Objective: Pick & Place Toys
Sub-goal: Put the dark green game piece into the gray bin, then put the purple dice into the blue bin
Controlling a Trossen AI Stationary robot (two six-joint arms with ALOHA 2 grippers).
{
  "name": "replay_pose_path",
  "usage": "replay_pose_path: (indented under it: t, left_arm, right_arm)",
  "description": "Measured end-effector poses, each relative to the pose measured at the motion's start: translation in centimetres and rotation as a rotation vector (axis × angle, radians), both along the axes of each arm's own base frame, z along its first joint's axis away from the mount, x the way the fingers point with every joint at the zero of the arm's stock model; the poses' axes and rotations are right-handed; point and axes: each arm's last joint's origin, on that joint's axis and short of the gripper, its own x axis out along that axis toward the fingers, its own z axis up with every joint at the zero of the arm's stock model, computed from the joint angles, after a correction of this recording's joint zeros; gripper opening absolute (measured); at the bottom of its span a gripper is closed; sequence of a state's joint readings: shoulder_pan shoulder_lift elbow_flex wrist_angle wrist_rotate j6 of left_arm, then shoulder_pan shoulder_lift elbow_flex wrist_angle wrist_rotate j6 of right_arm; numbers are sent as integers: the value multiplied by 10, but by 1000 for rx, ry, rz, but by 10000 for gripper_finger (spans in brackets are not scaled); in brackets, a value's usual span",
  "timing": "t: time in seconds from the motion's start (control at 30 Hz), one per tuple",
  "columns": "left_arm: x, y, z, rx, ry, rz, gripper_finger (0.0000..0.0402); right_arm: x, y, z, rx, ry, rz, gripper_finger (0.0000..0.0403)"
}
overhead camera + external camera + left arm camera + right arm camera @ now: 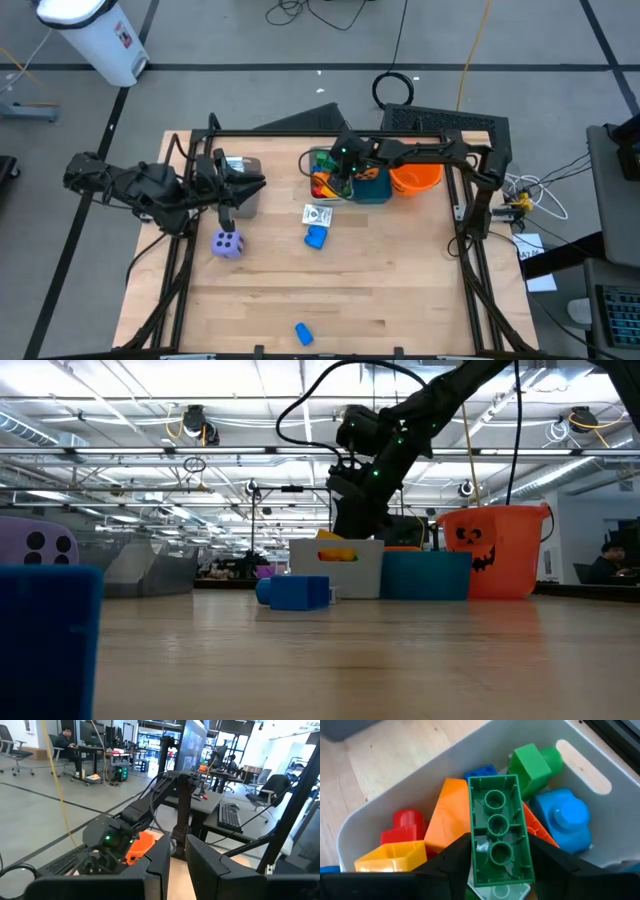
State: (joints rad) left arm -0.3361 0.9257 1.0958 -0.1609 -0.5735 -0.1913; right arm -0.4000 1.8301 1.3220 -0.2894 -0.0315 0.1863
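A green brick (497,830), hollow underside toward the wrist camera, sits between the fingers of my right gripper (497,851) over a white bin (600,830) full of coloured bricks. In the high view this gripper (340,172) is over the bin. On the table lie a purple die (228,243), a white packet (318,214) and two blue bricks (316,237) (303,333). My left gripper (258,183) hangs level above a grey bin (245,165), slightly open and holding nothing (177,857). My right gripper pinches the green brick between its two fingers by the two long sides (472,855), at the end nearer the wrist. The fingers slant down from the table's right and lie along the brick. Whether the brick's far end touches the bricks below, I cannot tell.
A teal bin (375,190) stands right beside the white bin, and an orange bucket (418,178) beyond it toward the right. Black frame posts (462,215) stand at the table's sides. Bare wood (400,290) lies across the near half.
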Motion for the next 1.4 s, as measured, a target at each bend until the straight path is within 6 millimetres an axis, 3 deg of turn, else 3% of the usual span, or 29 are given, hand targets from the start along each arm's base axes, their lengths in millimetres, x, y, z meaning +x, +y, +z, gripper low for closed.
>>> replay_pose_path:
  t: [0.13,0.27,0.37,0.47,0.63,0.83,1.0,1.17,1.27,1.4]
  left_arm:
    - [1,2,-2,7,20,12,65]
    - [1,4,-3,7,30,22,65]
    - [1,4,-4,-3,34,24,65]
    - [1,4,-5,-3,47,24,66]
    - [3,4,-10,-27,80,-8,88]
    - [23,3,-29,-41,216,-85,165]
    - [42,-3,-50,-30,358,-132,217]
    - [57,-10,-73,-40,517,-227,241]
    - [54,-10,-84,-71,630,-252,243]
    - [42,-9,-96,-179,798,-257,244]
  right_arm:
    - [-1,0,4,11,-21,-23,195]
    - [-5,0,24,6,-90,-20,223]
    - [-14,3,46,22,-164,11,239]
    - [-19,9,86,40,-382,57,247]
    - [-35,31,141,124,-662,67,251]
    - [-46,81,171,196,-750,179,247]
    - [-44,137,171,227,-696,317,247]
    - [-41,190,150,160,-537,360,247]
    - [-41,212,135,85,-429,374,247]
    - [-42,226,122,43,-338,362,247]
